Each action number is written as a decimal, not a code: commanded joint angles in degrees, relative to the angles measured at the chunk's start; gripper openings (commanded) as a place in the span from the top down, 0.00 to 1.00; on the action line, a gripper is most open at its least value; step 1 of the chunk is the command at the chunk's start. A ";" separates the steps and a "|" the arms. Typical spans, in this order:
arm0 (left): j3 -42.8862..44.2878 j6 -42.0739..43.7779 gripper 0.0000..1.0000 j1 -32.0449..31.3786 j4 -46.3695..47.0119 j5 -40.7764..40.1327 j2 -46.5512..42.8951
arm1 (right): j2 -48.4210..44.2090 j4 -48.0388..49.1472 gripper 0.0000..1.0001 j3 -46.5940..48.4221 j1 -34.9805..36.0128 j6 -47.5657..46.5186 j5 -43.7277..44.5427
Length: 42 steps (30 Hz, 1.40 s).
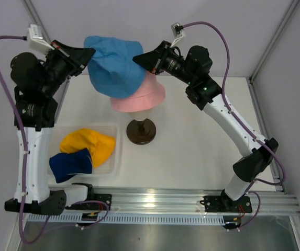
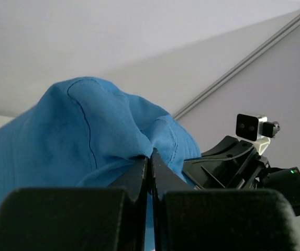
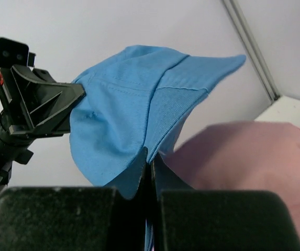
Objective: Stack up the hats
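Note:
The light blue hat [image 1: 114, 65] hangs in the air between my two grippers, above and partly over the pink hat [image 1: 145, 95]. My left gripper [image 1: 90, 54] is shut on its left brim, seen close in the left wrist view [image 2: 150, 155]. My right gripper [image 1: 137, 59] is shut on its right brim, seen close in the right wrist view [image 3: 150, 159]. The pink hat sits on the head form, which it hides; only the dark brown round base [image 1: 142, 131] shows. The yellow hat [image 1: 89, 145] and the dark navy hat [image 1: 70, 164] lie in the clear tray [image 1: 114, 157].
The tray stands at the front left of the white table. A metal rail [image 1: 191, 201] with both arm bases runs along the near edge. Frame posts rise at the back left and back right corners.

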 commanded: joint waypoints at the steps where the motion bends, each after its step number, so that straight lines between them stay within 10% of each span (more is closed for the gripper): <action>1: 4.76 3.39 0.99 -2.35 0.85 0.09 2.52 | -4.50 5.12 1.00 -2.98 -1.37 1.96 1.98; 17: 17.43 7.87 0.96 -9.04 -6.98 -2.46 16.41 | -18.04 4.51 1.00 -19.94 -4.71 1.87 10.06; 26: 15.94 13.76 0.30 -10.36 -13.04 -12.64 11.77 | -19.62 6.18 1.00 -25.75 -5.06 4.68 13.40; 30: 2.86 10.89 0.00 -9.83 -9.98 -21.78 0.88 | -19.71 7.14 1.00 -27.77 -5.32 6.18 14.72; 42: -32.20 -21.64 0.04 -5.26 3.03 -19.61 -19.01 | -22.26 11.63 1.00 -35.24 -5.24 10.75 19.02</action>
